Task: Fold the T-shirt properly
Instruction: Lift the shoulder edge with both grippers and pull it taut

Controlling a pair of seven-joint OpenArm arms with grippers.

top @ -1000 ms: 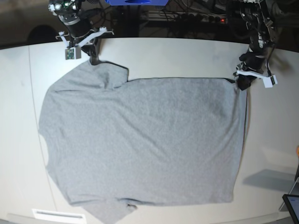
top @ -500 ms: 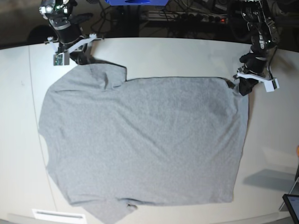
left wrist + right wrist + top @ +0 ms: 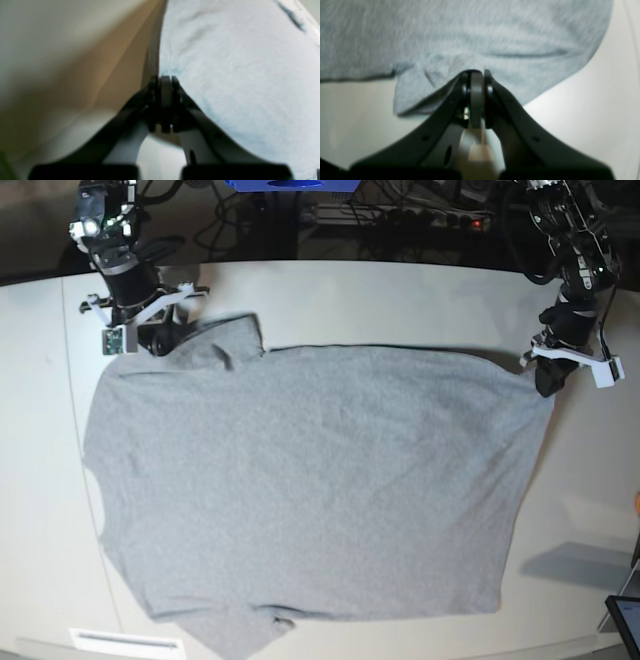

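Worktop (image 3: 330, 290): bare strip along the far edge between the two arms, open for passage. Left and right margins also bare. T-shirt (image 3: 300, 480) covers the centre and near side. Near right corner: small dark device (image 3: 625, 620) at the edge.

A pale, off-white table (image 3: 400, 300) was lit evenly from above; behind its far edge, dark tangled cables (image 3: 400, 220) and a blue object (image 3: 290, 185) were seen.
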